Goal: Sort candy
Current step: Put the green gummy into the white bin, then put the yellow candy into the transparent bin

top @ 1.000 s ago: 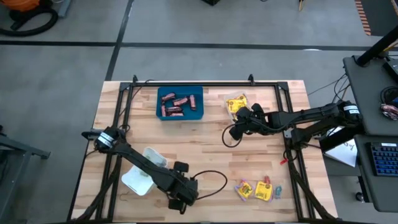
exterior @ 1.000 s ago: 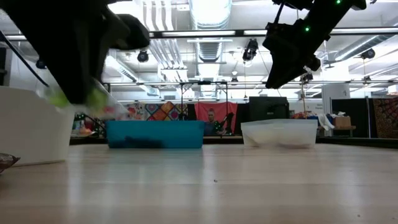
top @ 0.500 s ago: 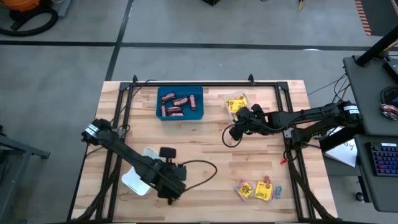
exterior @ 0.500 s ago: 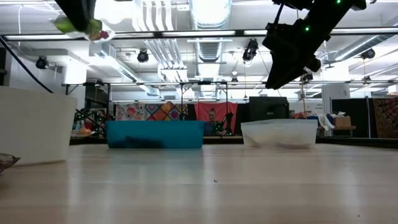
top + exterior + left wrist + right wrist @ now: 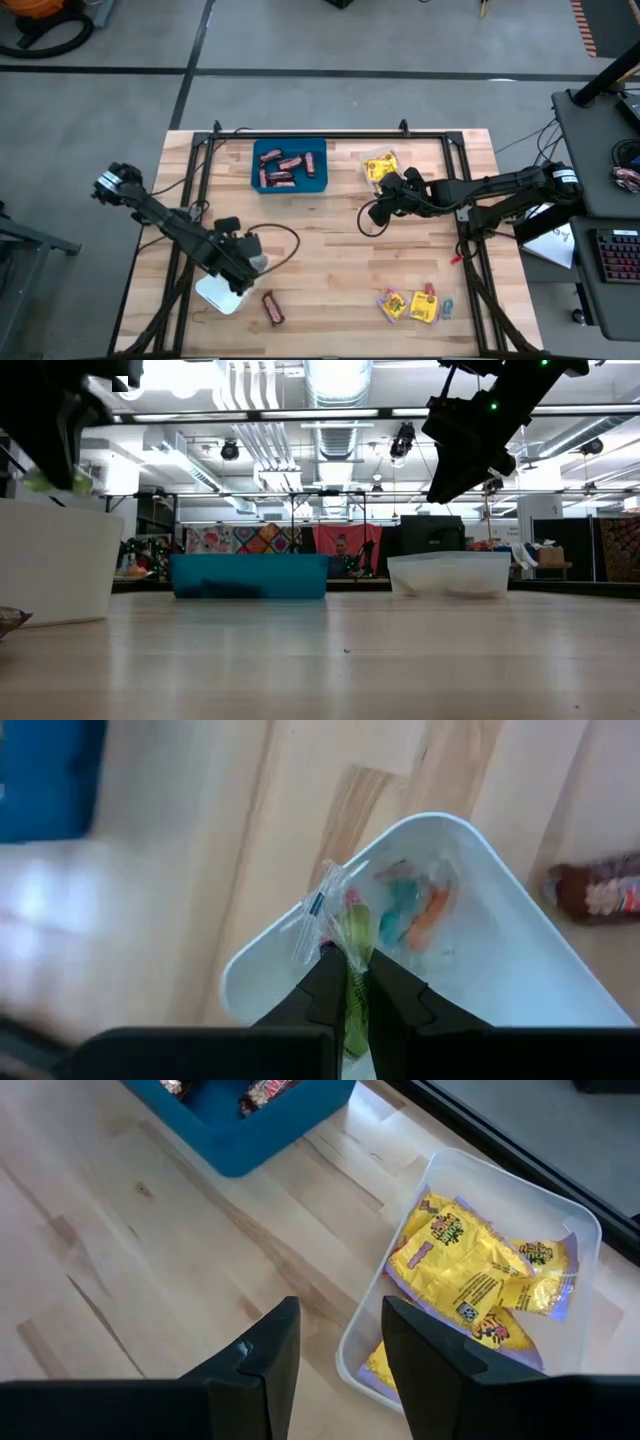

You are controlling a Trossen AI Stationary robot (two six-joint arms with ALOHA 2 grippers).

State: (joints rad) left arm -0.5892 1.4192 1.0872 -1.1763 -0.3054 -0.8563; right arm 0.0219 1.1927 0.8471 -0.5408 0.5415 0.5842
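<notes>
1. Your left gripper hung directly above the white tray, fingers pinched on a green sweet in a clear crinkled wrapper. The sweet's long axis ran in line with the fingers, pointing down into the tray.
2. Pastel sweets already lay in that tray; the drop looked to be straight down, no sideways shift needed.
3. Your right gripper waited with fingers apart and empty beside the clear tray of yellow packets, near the blue tray holding brown-red bars.
4. Unsorted: one brown-red bar lay on the table just beside the white tray, nearer your left arm; a mixed pile sat at the near right.
5. Sour Patch Kids lettering could be read on the yellow packets.
</notes>
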